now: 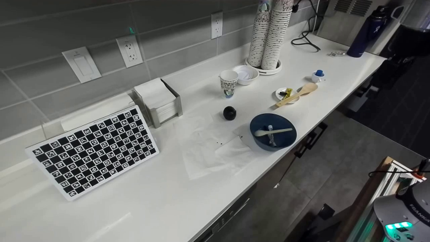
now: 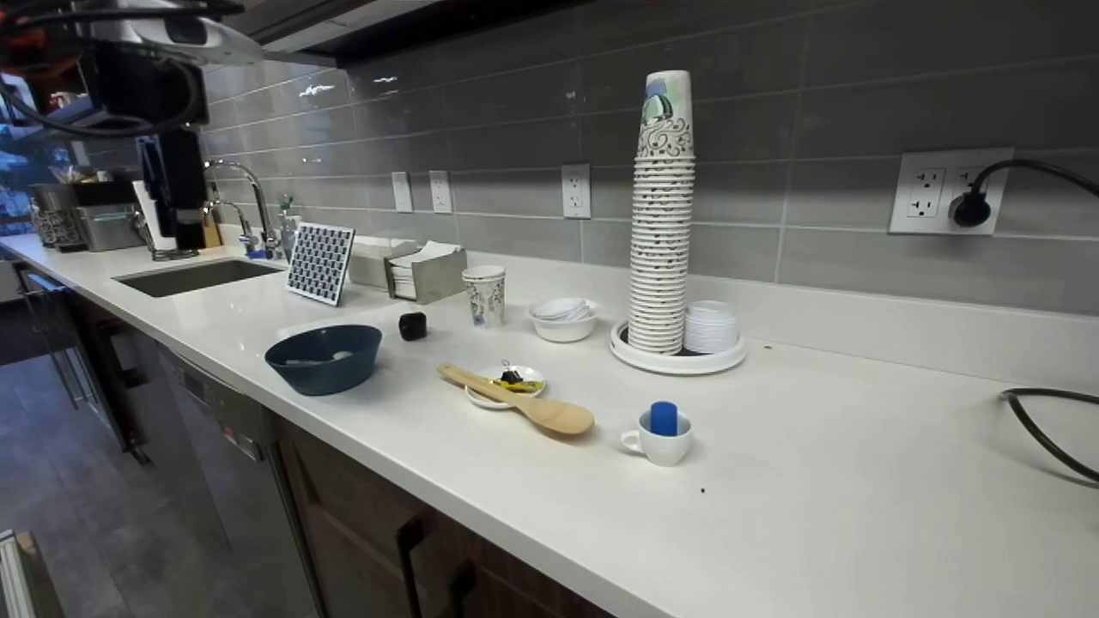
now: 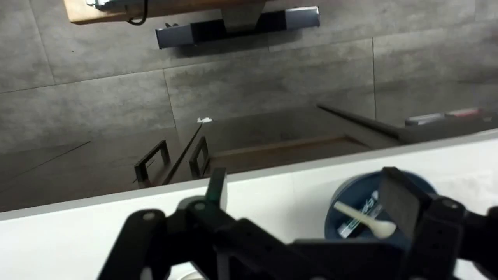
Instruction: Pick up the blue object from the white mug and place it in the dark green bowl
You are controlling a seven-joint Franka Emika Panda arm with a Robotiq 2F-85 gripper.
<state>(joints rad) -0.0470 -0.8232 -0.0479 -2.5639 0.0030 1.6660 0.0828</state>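
Note:
The blue object (image 2: 664,418) stands upright in the small white mug (image 2: 663,450), its lower part hidden by the mug. In an exterior view the blue object (image 1: 319,72) and the mug (image 1: 317,79) are near the far right of the counter. The dark green bowl (image 1: 258,125) looks navy and holds a light spoon lying across a marker-like stick. It also shows in an exterior view (image 2: 330,375) and the wrist view (image 3: 352,193). My gripper (image 3: 305,184) is open and empty above the counter, one finger overlapping the bowl in the wrist view. Mug and blue object are out of the wrist view.
A wooden spoon (image 2: 556,415) rests across a small white plate (image 2: 478,398) between bowl and mug. Tall cup stacks (image 2: 663,249), a white bowl (image 2: 562,328), a paper cup (image 2: 487,300) and a black object (image 2: 413,325) stand behind. The counter's front edge (image 3: 280,173) runs close to the bowl.

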